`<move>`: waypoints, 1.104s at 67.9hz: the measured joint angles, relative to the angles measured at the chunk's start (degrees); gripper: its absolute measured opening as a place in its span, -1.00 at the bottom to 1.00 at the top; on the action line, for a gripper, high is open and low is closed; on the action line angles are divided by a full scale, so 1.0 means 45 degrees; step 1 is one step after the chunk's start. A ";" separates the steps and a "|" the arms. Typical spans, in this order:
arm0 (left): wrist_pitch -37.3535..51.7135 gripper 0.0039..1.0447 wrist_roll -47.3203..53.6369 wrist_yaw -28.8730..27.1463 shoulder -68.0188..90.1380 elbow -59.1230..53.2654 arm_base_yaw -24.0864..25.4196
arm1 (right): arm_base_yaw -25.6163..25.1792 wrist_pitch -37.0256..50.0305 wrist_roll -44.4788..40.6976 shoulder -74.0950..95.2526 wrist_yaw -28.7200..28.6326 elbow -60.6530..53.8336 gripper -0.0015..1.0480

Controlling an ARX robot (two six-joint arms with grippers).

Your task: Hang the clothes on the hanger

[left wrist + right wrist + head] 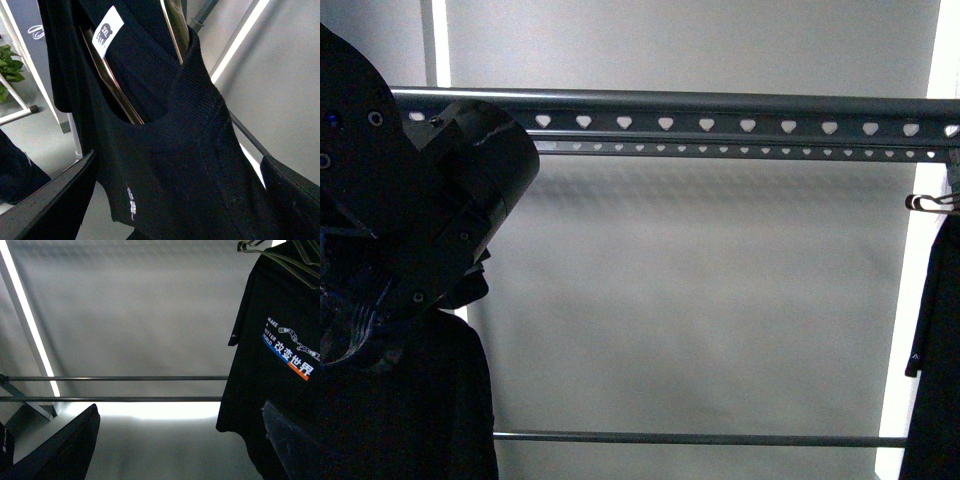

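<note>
The left arm (pixel 430 200) was raised and bent at the left end of the clothes rack (pixel 720 104), and the left gripper (pixel 178 156) gaped wide, with a black garment (pixel 200 200) hanging between its fingers. Further right, the right gripper (pixel 180 405) also gaped, empty, facing 2 thin lower bars (pixel 125 378). The printed T-shirt (pixel 280 390) hung on a small hanger (pixel 280 257) at the rack's right end.

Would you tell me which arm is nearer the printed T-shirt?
Right: its jaws sit just beside the printed T-shirt; the left arm is at the rack's opposite end.
</note>
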 joint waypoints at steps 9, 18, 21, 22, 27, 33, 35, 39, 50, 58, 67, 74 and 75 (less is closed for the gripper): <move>0.0704 0.88 0.0559 0.0039 0.0359 0.0529 0.0209 | 0.0000 0.0000 0.0000 0.0000 0.0000 0.0000 0.86; 0.0850 0.88 0.0918 0.0223 0.0476 0.0641 0.0403 | 0.0000 0.0000 0.0000 0.0000 0.0000 0.0000 0.86; 0.0835 0.88 0.0957 0.0340 0.0476 0.0641 0.0437 | 0.0000 0.0000 0.0000 0.0000 0.0005 0.0000 0.86; 0.0806 0.87 0.0967 0.0384 0.0476 0.0636 0.0447 | 0.0000 0.0000 0.0000 0.0000 0.0000 0.0000 0.86; 0.0763 0.62 0.1117 0.0466 0.0481 0.0641 0.0447 | 0.0000 0.0000 0.0000 0.0000 0.0005 0.0000 0.86; 0.1010 0.35 0.1477 0.0515 0.0481 0.0636 0.0457 | 0.0000 0.0000 0.0005 0.0000 0.0005 0.0000 0.86; 0.1078 0.24 0.1593 0.0554 0.0471 0.0636 0.0452 | 0.0000 0.0000 0.0005 0.0000 0.0005 0.0000 0.86; 0.0991 0.07 0.1637 0.0612 0.0452 0.0636 0.0457 | 0.0000 0.0000 0.0000 0.0000 0.0000 0.0000 0.86; 0.1093 -0.39 0.1860 0.0797 0.0665 0.0845 0.0680 | 0.0000 0.0000 0.0005 0.0000 0.0005 0.0000 0.86; 0.1127 -0.71 0.1797 0.0855 0.1020 0.1175 0.0865 | 0.0000 0.0000 0.0000 0.0000 0.0005 0.0000 0.86; 0.1404 -0.92 0.1666 0.1112 0.1175 0.1209 0.1035 | 0.0000 0.0000 0.0000 0.0000 0.0000 0.0000 0.86; 0.2671 -0.92 0.2511 0.2059 0.0699 0.0549 0.1088 | 0.0000 0.0000 0.0000 0.0000 0.0005 0.0000 0.86; 0.2997 -0.92 0.2652 0.2273 0.0544 0.0321 0.1088 | 0.0000 0.0000 0.0005 0.0000 0.0005 0.0000 0.86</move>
